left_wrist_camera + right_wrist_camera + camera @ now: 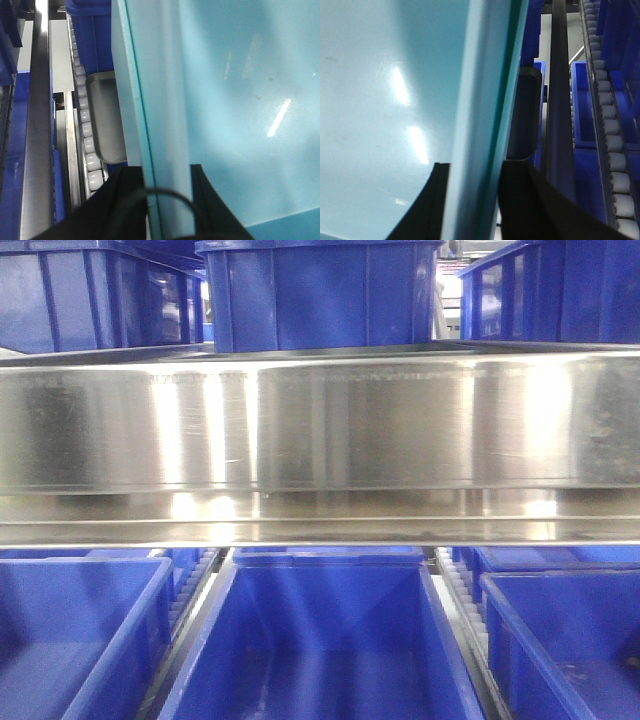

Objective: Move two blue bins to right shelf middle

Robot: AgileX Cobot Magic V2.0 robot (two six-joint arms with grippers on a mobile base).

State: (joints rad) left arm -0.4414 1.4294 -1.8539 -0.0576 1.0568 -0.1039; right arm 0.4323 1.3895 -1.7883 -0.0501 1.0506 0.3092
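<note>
- Left gripper [160, 170]: two black fingers straddle the rim of the left bin wall [225, 100], one on each face, clamped onto it. A black cable loops across the near edge between them.
- Left bin wall reads pale blue under glare and fills the right of the left wrist view. Just left of it lie a dark rounded panel [107, 120] and a roller track [85, 130] running from near to far, with a dark blue bin [92, 35] at the far end.
- Right gripper [475, 164]: fingers closed on the rim of the right bin wall [380, 100], one finger on each side.
- Right of that wall: a dark rounded panel [527, 115], a dark rail [560, 100], then a roller track [612, 150] with blue bins alongside.
- Cannot tell whether the two walls belong to one bin or two.
- Front view: a steel shelf beam [320, 420] spans the frame. Upper bins [320, 295] sit above it. Below it are a centre bin [320, 640], a left bin [70, 640] and a right bin [570, 640], side by side. Neither gripper shows here.
</note>
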